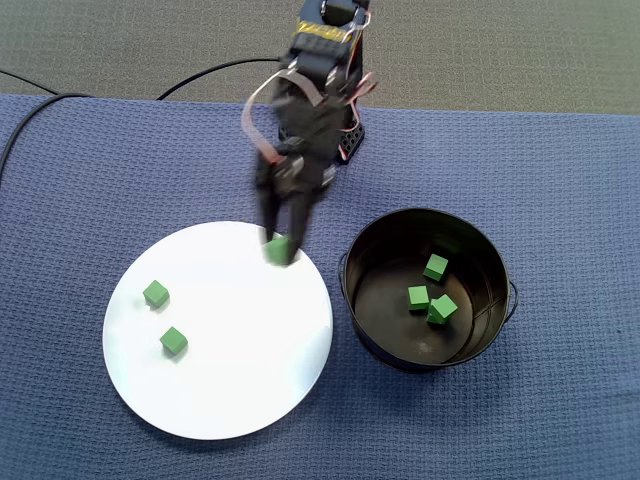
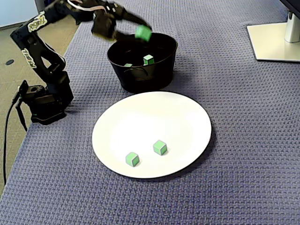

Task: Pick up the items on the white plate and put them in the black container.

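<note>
One held: green cube (image 1: 281, 253) clamped between the gripper (image 1: 279, 246) jaws, narrow.
Plate cubes (image 1: 155, 293): two, on white plate (image 1: 230, 400), below the gripper.
Black container (image 1: 425, 212): beside the gripper.
Handling: probably light, rigid; pinch opposite flat faces.

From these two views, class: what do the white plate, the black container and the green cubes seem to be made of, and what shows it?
White plate: smooth, glossy white, thin edge; plastic or ceramic. Black container: faint sheen inside, side handle; painted metal or plastic. Each green cube, including the one in the gripper: matte, crisp edges; foam or wood, unclear.
</note>
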